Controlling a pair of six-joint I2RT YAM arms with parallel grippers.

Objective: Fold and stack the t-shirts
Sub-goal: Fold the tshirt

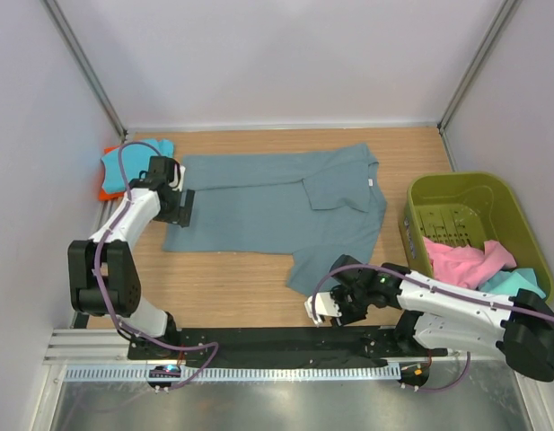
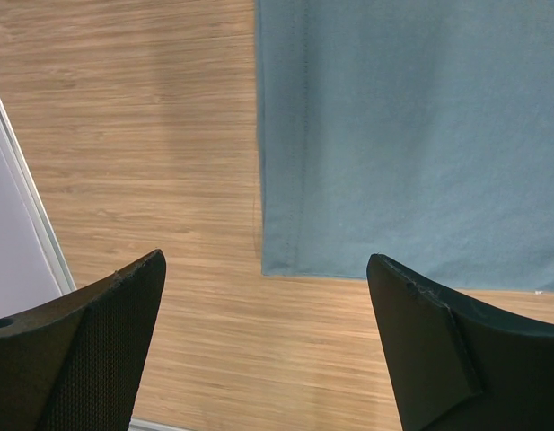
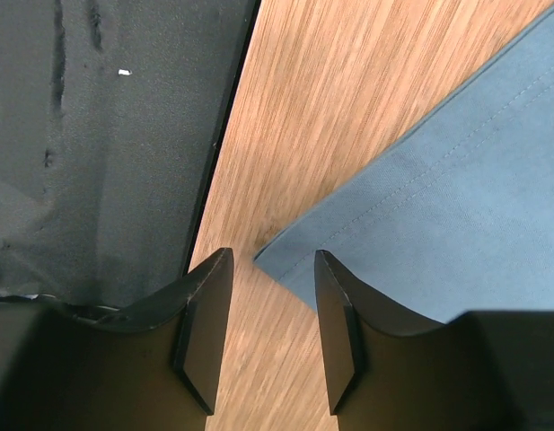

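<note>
A large slate blue-grey t-shirt (image 1: 277,206) lies spread on the wooden table, one sleeve folded in, its white label (image 1: 370,182) near the collar. My left gripper (image 1: 182,205) is open and empty over the shirt's left hem corner (image 2: 411,135); the corner sits between the fingertips (image 2: 265,262). My right gripper (image 1: 321,308) is open and empty at the shirt's near corner (image 3: 456,206), the corner tip between its fingers (image 3: 274,269). A turquoise shirt (image 1: 137,157) lies on an orange one (image 1: 106,191) at the far left. A pink shirt (image 1: 461,260) and another turquoise one (image 1: 514,280) lie in the basket.
An olive-green plastic basket (image 1: 456,193) stands at the right. A black mat (image 3: 97,135) runs along the near table edge by the arm bases. White walls close in the left, back and right sides.
</note>
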